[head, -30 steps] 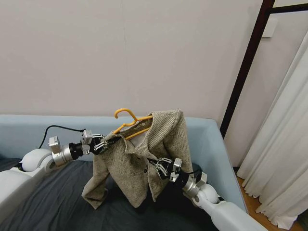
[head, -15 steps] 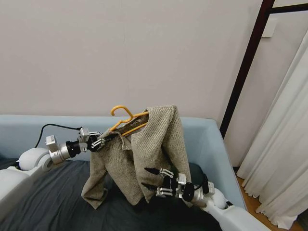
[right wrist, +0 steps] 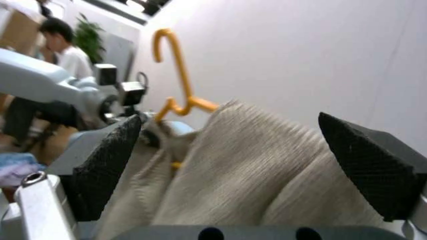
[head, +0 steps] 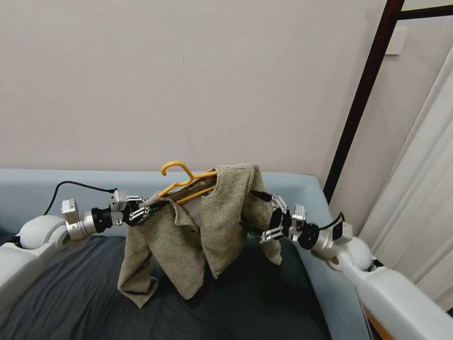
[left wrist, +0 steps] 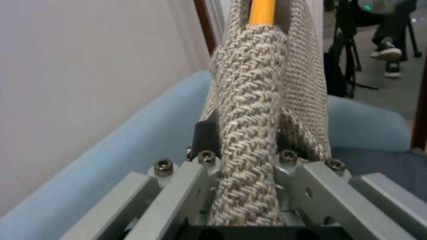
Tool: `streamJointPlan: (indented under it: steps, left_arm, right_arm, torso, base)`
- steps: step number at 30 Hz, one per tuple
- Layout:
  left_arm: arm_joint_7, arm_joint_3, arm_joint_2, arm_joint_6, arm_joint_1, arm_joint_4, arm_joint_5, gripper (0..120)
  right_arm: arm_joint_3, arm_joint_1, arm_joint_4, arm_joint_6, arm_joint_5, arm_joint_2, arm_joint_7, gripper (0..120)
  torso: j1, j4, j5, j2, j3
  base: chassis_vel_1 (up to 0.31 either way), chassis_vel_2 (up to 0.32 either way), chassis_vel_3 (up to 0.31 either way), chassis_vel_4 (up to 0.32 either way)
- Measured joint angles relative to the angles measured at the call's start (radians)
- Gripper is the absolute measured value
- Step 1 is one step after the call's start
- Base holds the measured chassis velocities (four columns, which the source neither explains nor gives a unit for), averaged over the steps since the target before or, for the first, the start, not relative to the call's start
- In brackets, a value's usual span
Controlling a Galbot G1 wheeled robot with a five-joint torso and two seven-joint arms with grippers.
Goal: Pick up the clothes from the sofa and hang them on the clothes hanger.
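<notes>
The right pincer, spread wide, has risen from the front to the far shoulder of the tweed jacket. The left pincer stays pinching its near shoulder on the orange hanger, above the sofa.

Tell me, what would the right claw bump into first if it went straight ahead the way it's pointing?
Most likely the tweed jacket on the orange hanger. The open right claw points straight at its hanging side, and the right wrist view shows cloth right between the pads.
</notes>
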Motion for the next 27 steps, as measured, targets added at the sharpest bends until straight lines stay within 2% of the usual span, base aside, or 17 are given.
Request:
streamJointPlan:
  steps: [1,4,7,10,14,18,21,27]
  left_arm:
    - [0.026,0.007,-0.005,0.008,-0.005,0.013,0.006,7]
    - [0.057,0.017,-0.012,0.019,-0.014,0.03,0.016,7]
    - [0.097,0.04,-0.02,0.029,-0.033,0.053,0.035,7]
    - [0.114,0.058,-0.019,0.034,-0.046,0.059,0.039,7]
    - [0.137,0.092,-0.019,0.04,-0.065,0.065,0.056,7]
    - [0.144,0.125,-0.034,0.041,-0.086,0.077,0.075,7]
    - [0.149,0.139,-0.045,0.039,-0.098,0.089,0.08,7]
    - [0.165,0.182,-0.07,0.033,-0.132,0.113,0.087,7]
  right_arm:
    - [-0.025,0.015,0.012,-0.001,-0.039,-0.024,0.063,100]
    - [-0.044,0.027,0.012,0.003,-0.112,-0.046,0.103,100]
    - [-0.049,0.038,-0.017,0.026,-0.232,-0.065,0.084,100]
    - [-0.049,0.048,-0.034,0.043,-0.281,-0.078,0.056,100]
    - [-0.064,0.062,-0.04,0.042,-0.289,-0.097,0.014,100]
    - [-0.095,0.081,-0.037,-0.045,-0.166,-0.118,-0.15,100]
    - [-0.113,0.088,-0.039,-0.082,-0.133,-0.121,-0.198,100]
    - [-0.14,0.11,-0.056,-0.117,-0.181,-0.109,-0.198,100]
  torso:
    - [0.0,0.0002,0.0001,0.0,0.0]
    - [0.0,0.0003,0.0,0.0,0.0]
    - [0.0,0.0002,0.0001,0.0,0.0]
    - [0.0,0.0001,0.0002,0.0,0.0]
    - [0.0,0.0,0.0001,0.0,0.0]
    - [0.0,0.0001,0.0,0.0,0.0]
    - [0.0,0.0001,0.0002,0.0,0.0]
    - [0.0,0.0001,0.0001,0.0,0.0]
  base:
    - [0.0,0.0,0.0,0.0]
    - [0.0,0.0,0.0,0.0]
    - [0.0,0.0,0.0,0.0]
    - [0.0,0.0,0.0,0.0]
    - [0.0,0.0,0.0,0.0]
    - [0.0,0.0,0.0,0.0]
    - [0.0,0.0,0.0,0.0]
    - [0.0,0.0,0.0,0.0]
